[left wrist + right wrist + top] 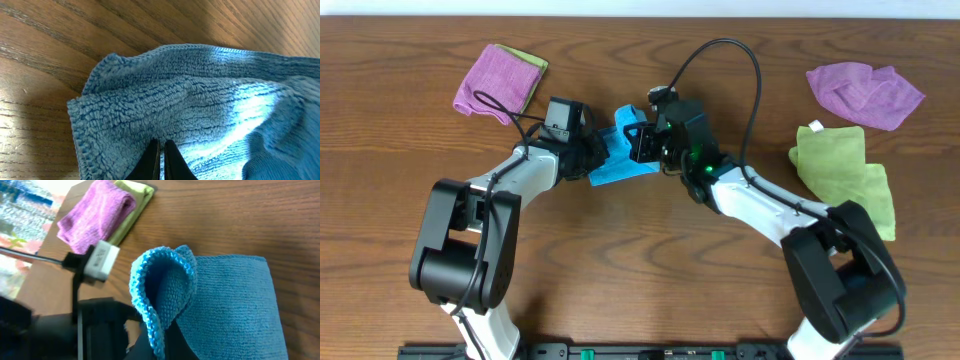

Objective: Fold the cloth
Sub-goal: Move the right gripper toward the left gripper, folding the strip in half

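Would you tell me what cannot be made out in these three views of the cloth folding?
- Blue cloth outline: in the overhead view, both arms cover most of it.
- Whether the left jaws pinch it or only press on it: in the left wrist view, the fingertips sink into the pile.
- Right jaws' bite: in the right wrist view, the raised fold hides it and the bottom edge cuts it off.
- Cloth's far side: in the left wrist view, it runs past the right edge.

blue cloth [620, 160], mid-table, corner lifted

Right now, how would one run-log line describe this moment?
stage: mid-fold | left fingers: shut on blue cloth | right fingers: shut on its lifted, curled edge
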Tool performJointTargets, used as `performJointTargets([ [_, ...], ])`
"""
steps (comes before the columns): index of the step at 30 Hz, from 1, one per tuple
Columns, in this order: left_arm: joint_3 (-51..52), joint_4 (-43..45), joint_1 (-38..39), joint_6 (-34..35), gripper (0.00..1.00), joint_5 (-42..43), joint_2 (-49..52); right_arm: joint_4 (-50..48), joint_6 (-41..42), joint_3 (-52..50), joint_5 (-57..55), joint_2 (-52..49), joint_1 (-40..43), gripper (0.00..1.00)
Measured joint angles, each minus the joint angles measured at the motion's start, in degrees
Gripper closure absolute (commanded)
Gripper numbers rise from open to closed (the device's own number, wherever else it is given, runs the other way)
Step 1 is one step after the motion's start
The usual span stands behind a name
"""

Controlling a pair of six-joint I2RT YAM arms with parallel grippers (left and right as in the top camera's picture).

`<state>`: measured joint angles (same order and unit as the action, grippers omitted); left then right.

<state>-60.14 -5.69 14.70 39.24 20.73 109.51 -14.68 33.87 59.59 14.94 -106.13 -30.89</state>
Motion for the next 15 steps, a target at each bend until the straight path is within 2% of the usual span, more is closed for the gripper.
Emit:
performJointTargets([
  [9,-0.2,-0.4,0.0,-0.1,0.94,1.4,0.0,-0.1,-0.5,4.2,-0.6,-5.1,-1.9,0.99],
  [15,-3.3,-4.7,-0.2,-1.0,0.94,1.6,0.0,-0.1,-1.5,5.2,-0.6,-5.8,-4.2,0.99],
])
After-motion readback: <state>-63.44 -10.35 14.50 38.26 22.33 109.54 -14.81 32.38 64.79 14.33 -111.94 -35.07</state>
